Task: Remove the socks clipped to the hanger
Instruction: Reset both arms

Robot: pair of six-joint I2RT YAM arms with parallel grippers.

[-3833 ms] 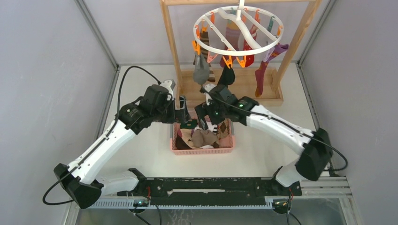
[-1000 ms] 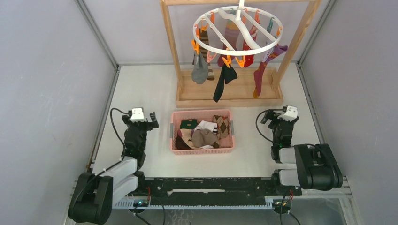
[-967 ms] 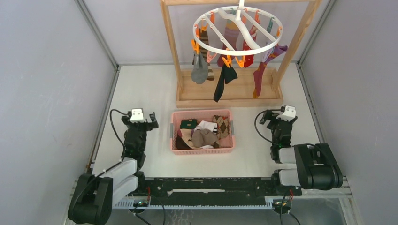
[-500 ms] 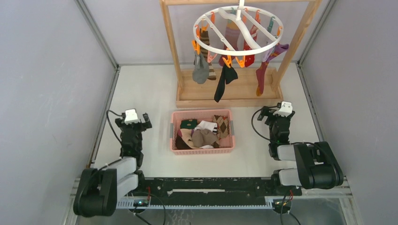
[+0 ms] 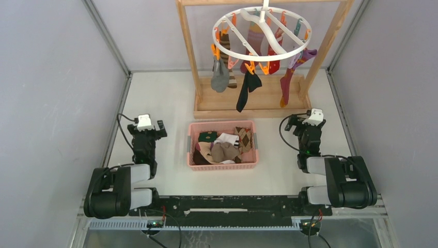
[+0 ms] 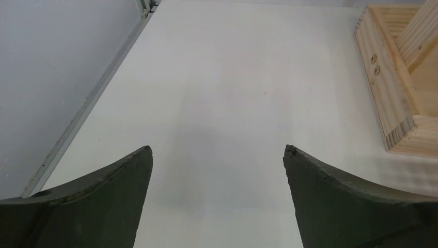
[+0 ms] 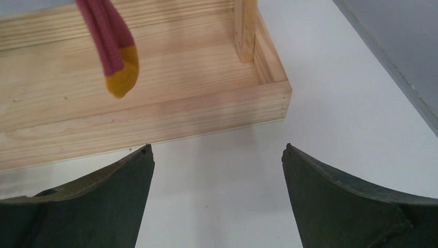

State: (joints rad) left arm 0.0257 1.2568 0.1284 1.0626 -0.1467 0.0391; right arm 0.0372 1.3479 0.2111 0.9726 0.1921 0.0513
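- Round white plastic hanger (image 5: 262,32) with curved cross bars and small orange and teal clips round the rim, hung high inside a pale wooden rack (image 5: 188,46) at the table's far side.
- Soft socks (image 5: 254,41) clipped to that rim: grey sock (image 5: 220,77) on the left, black sock (image 5: 241,101) in the middle, long maroon sock (image 5: 285,90) on the right, striped ones behind.
- In the right wrist view, ribbed maroon fabric ending in a mustard toe, dangling over the rack's grained plank base.
- Pink plastic basket (image 5: 222,123) with latticed walls, on the table between the arms.
- Inside it, a loose heap (image 5: 224,151): brown argyle, white, dark green and tan pieces.
- Smooth, matte white table (image 5: 165,98).
- Left gripper (image 5: 147,129) to the left of the basket, dark curved fingers (image 6: 103,206) spread wide, nothing between them, bare table below.
- Right gripper (image 5: 304,124) to the right of the basket, near the rack's corner, likewise spread wide and holding nothing.
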